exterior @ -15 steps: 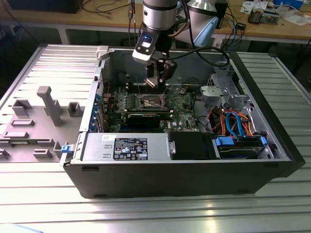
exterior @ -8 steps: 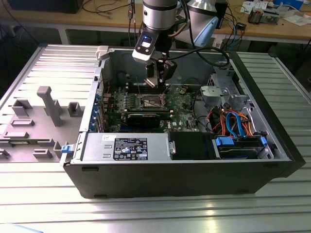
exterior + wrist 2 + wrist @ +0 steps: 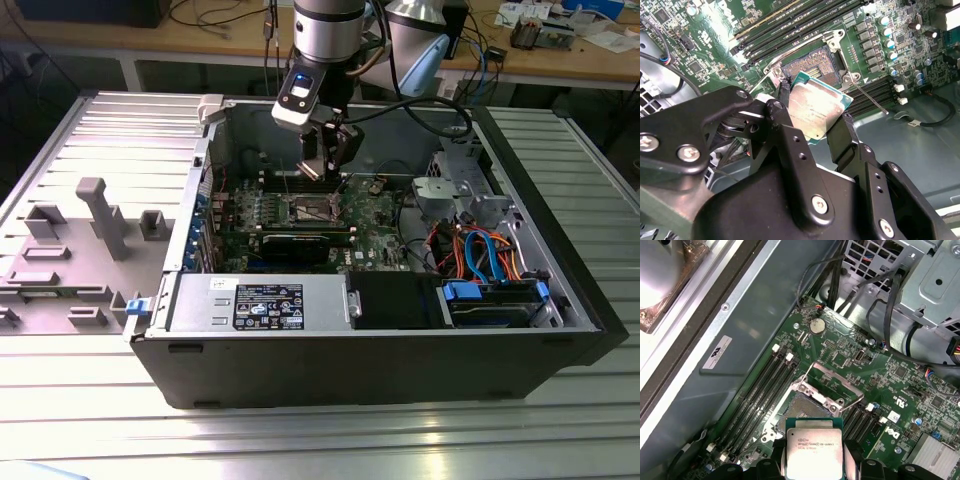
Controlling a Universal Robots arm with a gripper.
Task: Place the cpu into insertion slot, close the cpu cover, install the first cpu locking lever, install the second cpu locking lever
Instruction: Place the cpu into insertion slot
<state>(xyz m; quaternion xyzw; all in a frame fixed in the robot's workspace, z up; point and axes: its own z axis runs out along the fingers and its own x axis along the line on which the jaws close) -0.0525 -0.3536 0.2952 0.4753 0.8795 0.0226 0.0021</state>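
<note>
- Gripper (image 3: 815, 114) is pinching the cpu (image 3: 816, 107): one black finger (image 3: 841, 134) on each of two opposite edges.
- Cpu's silver top faces both wrist cameras. It is clear of the board and not seated.
- In the second wrist view the cpu looks tilted against the board, with one corner overlapping the slot's (image 3: 812, 65) rim.
- Slot is bare and its brownish-gold contact field is exposed in both wrist views.
- Cover (image 3: 840, 374) is flipped open, on the slot's side nearest the coin cell (image 3: 816, 326).
- A thin lever rod (image 3: 871, 98) angles out from the slot corner over the RAM slots (image 3: 875, 92); it is not latched down.
- In the exterior view the arm reaches down into the open case (image 3: 400, 370), and the gripper hangs just above the green board (image 3: 375, 235), near the case's far wall.
- The silver-grey PSU (image 3: 265, 305) and blue cables (image 3: 490, 260) sit along the case's near side, well apart from the gripper.
</note>
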